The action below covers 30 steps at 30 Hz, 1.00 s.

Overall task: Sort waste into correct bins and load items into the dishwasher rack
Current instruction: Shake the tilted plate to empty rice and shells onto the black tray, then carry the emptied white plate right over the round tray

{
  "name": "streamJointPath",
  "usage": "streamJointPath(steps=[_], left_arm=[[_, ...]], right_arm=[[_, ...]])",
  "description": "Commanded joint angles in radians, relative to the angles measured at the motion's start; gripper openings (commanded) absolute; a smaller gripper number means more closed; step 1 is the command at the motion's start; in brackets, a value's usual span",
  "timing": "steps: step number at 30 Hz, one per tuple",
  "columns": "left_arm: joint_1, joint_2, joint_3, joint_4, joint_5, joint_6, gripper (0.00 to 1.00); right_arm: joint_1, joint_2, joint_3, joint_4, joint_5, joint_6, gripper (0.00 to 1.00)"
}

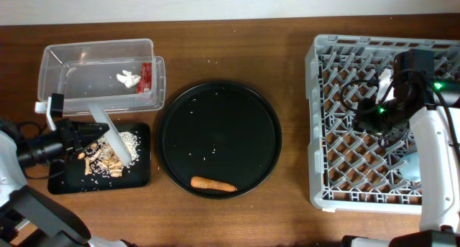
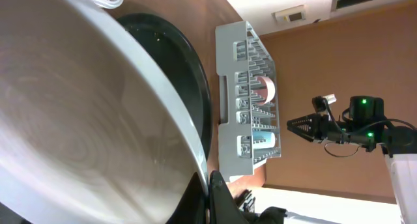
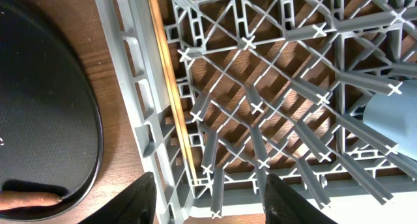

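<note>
My left gripper (image 1: 88, 132) is shut on the rim of the pale grey plate (image 1: 113, 138) and holds it tilted on edge over the small black tray (image 1: 141, 176), where peanut shells (image 1: 100, 161) and rice crumbs (image 1: 129, 139) lie. The plate (image 2: 78, 113) fills the left half of the left wrist view, pinched between the jaws (image 2: 210, 185). The clear tub (image 1: 57, 60) holds the white tissue (image 1: 128, 79) and red wrapper (image 1: 147, 76). The carrot (image 1: 213, 184) lies on the round black tray. My right gripper (image 3: 208, 204) is open and empty above the grey rack (image 1: 320, 132), which holds the light-blue cup (image 3: 391, 113) and the pinkish cup (image 2: 266, 87).
The large round black tray (image 1: 219, 136) lies between the bins and the rack, with a few crumbs on it. Thin wooden sticks (image 3: 171, 100) lie inside the rack along its left wall. The right arm (image 1: 431, 154) hangs over the rack's right side.
</note>
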Motion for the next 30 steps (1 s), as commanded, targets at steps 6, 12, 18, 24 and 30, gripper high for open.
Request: streamJointPath(steps=[6, 12, 18, 24, 30], left_arm=[[0.006, -0.029, -0.003, -0.01, 0.035, 0.034, 0.0], [0.005, -0.03, -0.003, -0.052, 0.053, 0.085, 0.0], [-0.056, -0.119, 0.008, -0.048, 0.023, 0.09, 0.0], [-0.204, -0.203, 0.041, 0.042, -0.003, 0.008, 0.0], [-0.552, -0.206, 0.041, 0.306, -0.272, -0.298, 0.0]], right_arm=[[-0.005, -0.006, 0.011, -0.006, 0.002, 0.0, 0.53], [-0.005, -0.006, 0.011, -0.006, 0.002, 0.0, 0.53], [-0.005, -0.006, 0.011, -0.007, 0.002, 0.0, 0.53], [-0.005, -0.006, 0.011, -0.006, 0.002, 0.0, 0.53], [-0.005, -0.006, 0.011, -0.006, 0.002, 0.0, 0.53]])
